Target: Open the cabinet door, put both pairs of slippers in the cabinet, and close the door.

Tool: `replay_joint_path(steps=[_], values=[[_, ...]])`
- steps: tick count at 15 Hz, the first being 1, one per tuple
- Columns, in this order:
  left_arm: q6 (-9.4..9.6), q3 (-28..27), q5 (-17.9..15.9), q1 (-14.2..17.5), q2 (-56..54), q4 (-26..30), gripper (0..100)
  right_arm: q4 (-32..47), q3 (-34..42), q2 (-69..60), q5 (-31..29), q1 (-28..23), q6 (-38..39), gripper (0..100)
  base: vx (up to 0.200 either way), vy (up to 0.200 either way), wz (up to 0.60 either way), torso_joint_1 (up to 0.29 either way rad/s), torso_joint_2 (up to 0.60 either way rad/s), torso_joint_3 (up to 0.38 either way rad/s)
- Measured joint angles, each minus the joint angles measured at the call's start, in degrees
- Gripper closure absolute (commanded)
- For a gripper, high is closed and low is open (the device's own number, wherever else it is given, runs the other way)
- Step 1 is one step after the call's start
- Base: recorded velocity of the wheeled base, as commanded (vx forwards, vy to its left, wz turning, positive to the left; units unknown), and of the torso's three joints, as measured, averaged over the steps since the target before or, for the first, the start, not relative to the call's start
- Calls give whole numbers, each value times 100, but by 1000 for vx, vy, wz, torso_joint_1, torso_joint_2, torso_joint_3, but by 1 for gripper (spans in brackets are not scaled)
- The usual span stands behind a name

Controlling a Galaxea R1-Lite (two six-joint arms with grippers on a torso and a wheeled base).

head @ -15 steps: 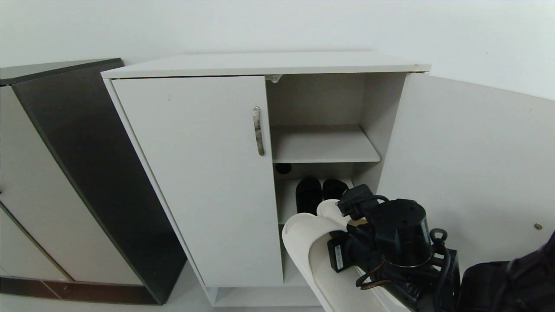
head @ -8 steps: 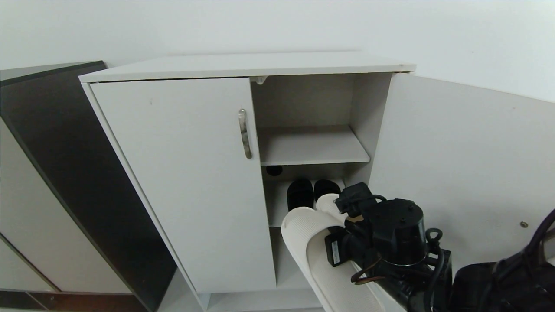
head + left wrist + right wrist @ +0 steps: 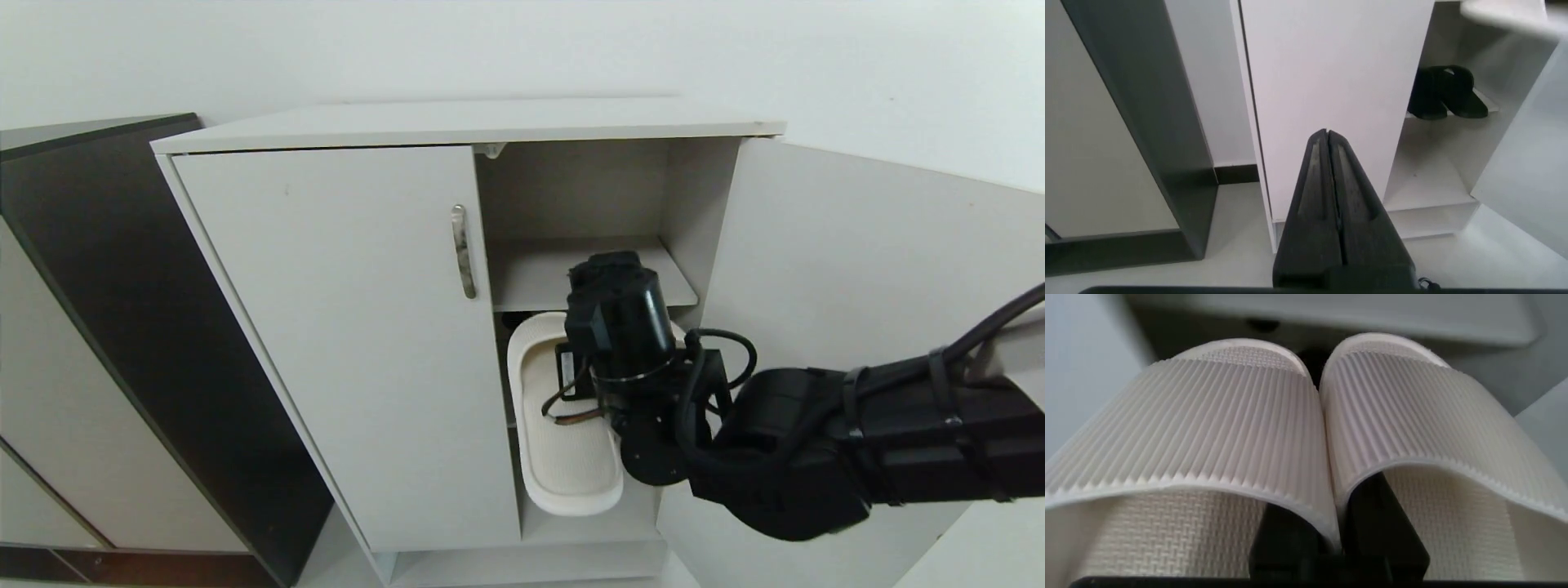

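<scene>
The white cabinet (image 3: 457,126) has its left door (image 3: 343,327) closed and its right door (image 3: 857,269) swung open. My right gripper (image 3: 1339,531) is shut on the pair of white ribbed slippers (image 3: 1315,416), pinching their inner edges together. In the head view the right arm reaches into the open half and holds the white slippers (image 3: 563,425) tilted, toes in at the middle shelf. A pair of black slippers (image 3: 1445,90) lies on that middle shelf. My left gripper (image 3: 1327,139) is shut on nothing, low in front of the closed door.
The upper shelf (image 3: 531,282) is bare. A metal handle (image 3: 463,251) sits on the closed door's edge. A dark cabinet (image 3: 122,286) stands to the left. The floor (image 3: 1233,212) in front of the cabinet is open.
My right arm has pushed forward and up into the cabinet, carrying the white slippers over the black pair. The head camera shifted a little earlier on.
</scene>
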Motion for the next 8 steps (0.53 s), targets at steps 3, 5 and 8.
replay_joint_path(steps=[3, 5, 8], values=[[0, 0, 0, 0, 0, 0, 100, 471, -722, 195, -233, -4, -126, 100, 0, 0, 0, 0, 0, 0], [0, 0, 4, 0, 0, 0, 100, 479, -809, 271, -236, -52, -134, 100, 0, 0, 0, 0, 0, 0], [0, 0, 2, 0, 0, 0, 100, 471, -842, 355, -239, -157, -154, 100, 0, 0, 0, 0, 0, 0]])
